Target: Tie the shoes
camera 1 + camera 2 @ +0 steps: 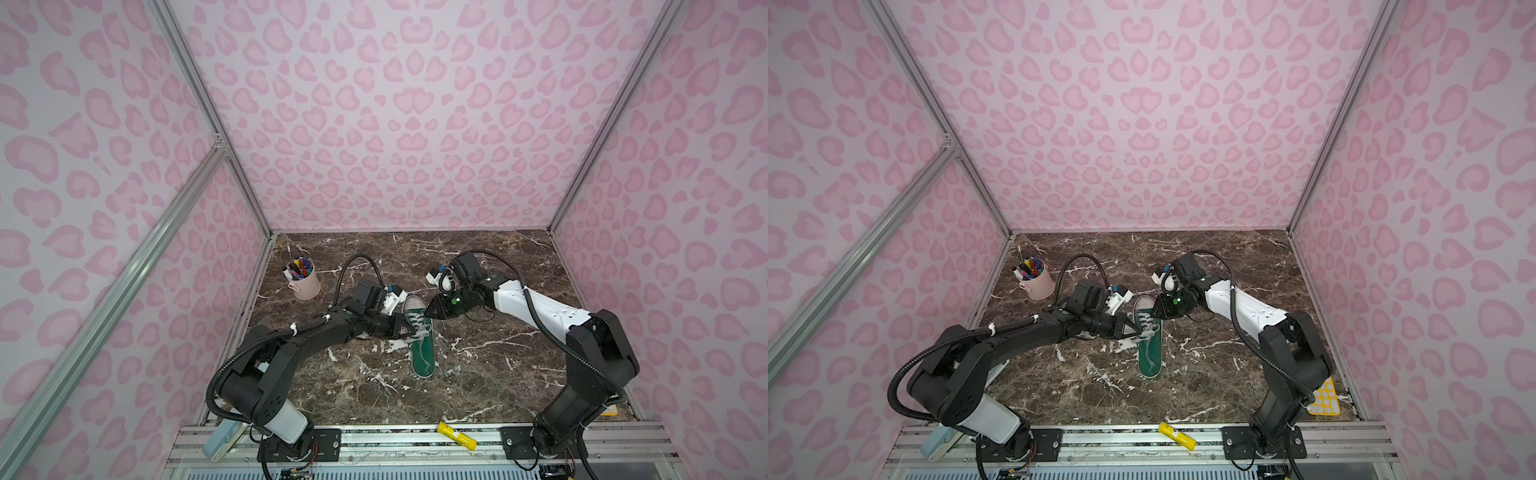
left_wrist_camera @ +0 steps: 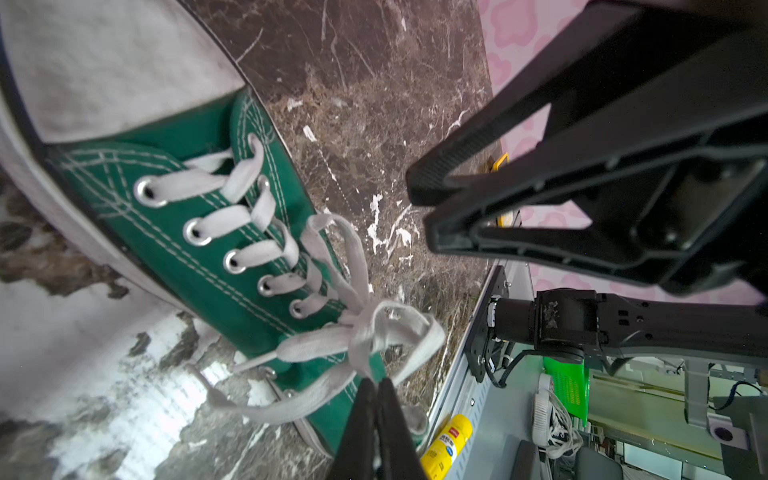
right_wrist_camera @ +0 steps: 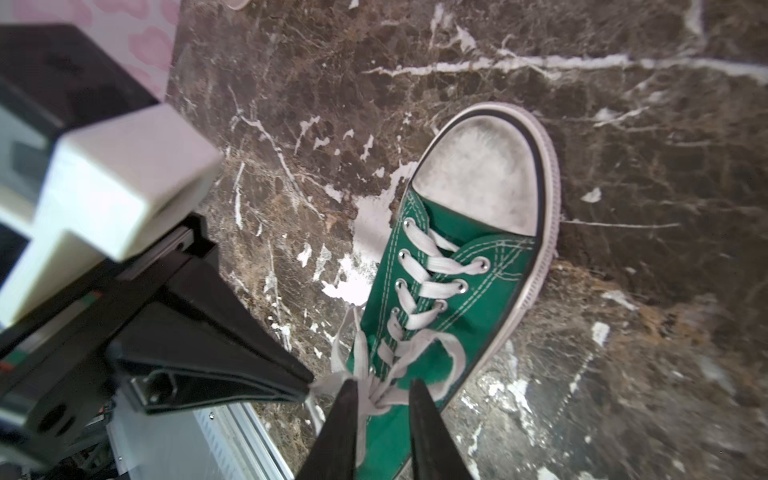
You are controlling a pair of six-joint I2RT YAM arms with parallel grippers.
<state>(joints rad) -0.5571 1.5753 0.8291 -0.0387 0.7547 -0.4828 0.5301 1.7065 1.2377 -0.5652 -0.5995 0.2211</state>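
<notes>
A green sneaker (image 1: 423,353) (image 1: 1149,353) lies mid-table, its white toe cap pointing to the back wall. Its off-white laces (image 2: 365,328) are gathered into a loose bow over the tongue. My left gripper (image 1: 415,332) (image 2: 376,380) is shut on a strand of the lace right at the bow. My right gripper (image 1: 431,314) (image 3: 382,384) is just above the bow from the right side. Its jaws are slightly apart and empty, clear of the knot (image 3: 386,395). In the left wrist view the right gripper's black fingers (image 2: 428,183) show a small gap.
A pink cup of pens (image 1: 305,283) stands at the back left. A yellow tube (image 1: 456,435) lies on the front aluminium rail (image 1: 374,440). A yellow calculator sits by the right arm's base. Pink patterned walls close three sides.
</notes>
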